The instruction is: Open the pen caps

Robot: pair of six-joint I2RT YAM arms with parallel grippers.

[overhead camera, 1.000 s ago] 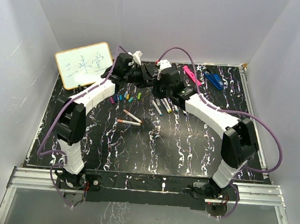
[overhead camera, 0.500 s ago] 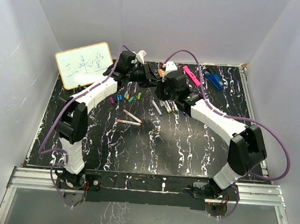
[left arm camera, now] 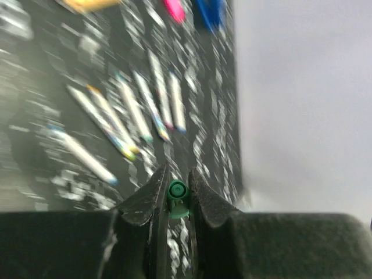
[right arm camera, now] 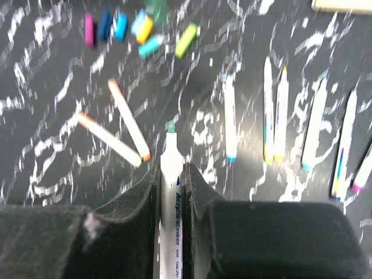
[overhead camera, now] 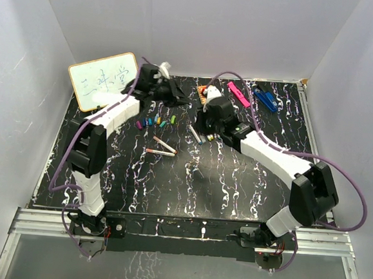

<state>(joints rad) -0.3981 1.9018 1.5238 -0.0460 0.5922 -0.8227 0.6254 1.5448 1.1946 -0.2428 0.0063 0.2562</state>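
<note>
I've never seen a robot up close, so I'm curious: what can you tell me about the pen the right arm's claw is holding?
It is a slim marker pen with a white, plastic-looking barrel printed with blue lettering. Its cap is off, so a small green tip shows at the far end. The right gripper is shut on the barrel, its dark jaws pressing both sides; nothing else appears to touch it. It points straight away from the wrist camera and seems to be held above the black marbled table.
</note>
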